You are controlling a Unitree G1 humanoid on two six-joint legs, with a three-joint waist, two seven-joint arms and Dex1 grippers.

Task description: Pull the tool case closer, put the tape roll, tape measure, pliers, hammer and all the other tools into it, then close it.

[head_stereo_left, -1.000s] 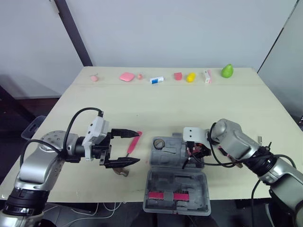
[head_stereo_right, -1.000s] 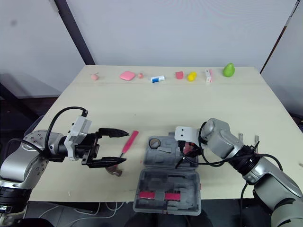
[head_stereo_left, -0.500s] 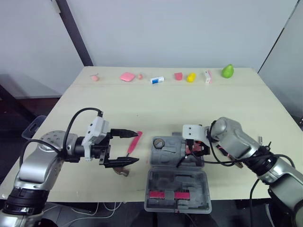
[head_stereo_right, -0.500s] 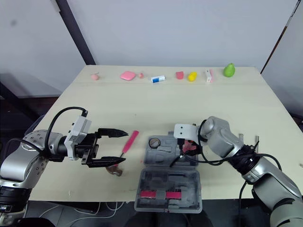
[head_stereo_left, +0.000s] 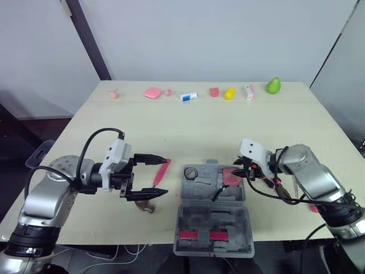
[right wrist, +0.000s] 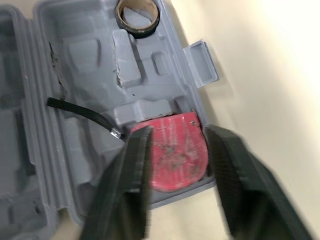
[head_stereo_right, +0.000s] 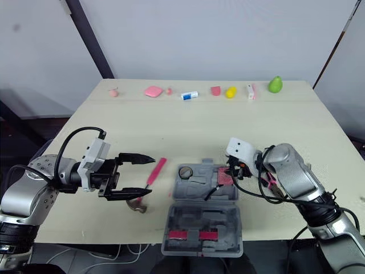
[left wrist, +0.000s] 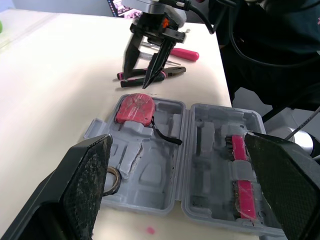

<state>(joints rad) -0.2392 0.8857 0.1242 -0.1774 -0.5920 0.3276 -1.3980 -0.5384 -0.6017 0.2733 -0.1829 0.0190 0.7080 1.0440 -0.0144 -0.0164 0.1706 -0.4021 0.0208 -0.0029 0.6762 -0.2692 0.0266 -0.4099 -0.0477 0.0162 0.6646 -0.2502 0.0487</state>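
Tool case (head_stereo_left: 206, 189), open on table (head_stereo_left: 199, 125): holds tape roll (head_stereo_left: 191, 172) and red tape measure (head_stereo_left: 231, 177). Right claw (right wrist: 178, 135), fingers apart, over tape measure. Left claw (head_stereo_left: 165, 177), spread wide, left of case.

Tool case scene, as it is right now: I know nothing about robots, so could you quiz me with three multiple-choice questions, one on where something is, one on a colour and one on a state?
1. Where is the red tape measure?
A. In the tool case
B. On the floor
C. On a shelf

2. What colour is the handle of the hammer lying on the table to the left of the case?
A. Blue
B. Pink
C. Yellow

3. How does the case stand?
A. Shut
B. Half shut
C. Open flat

Answers:
1 A: it sits in a corner compartment of the grey case.
2 B: the handle is plainly pink against the pale table.
3 C: both halves lie flat with their insides showing.
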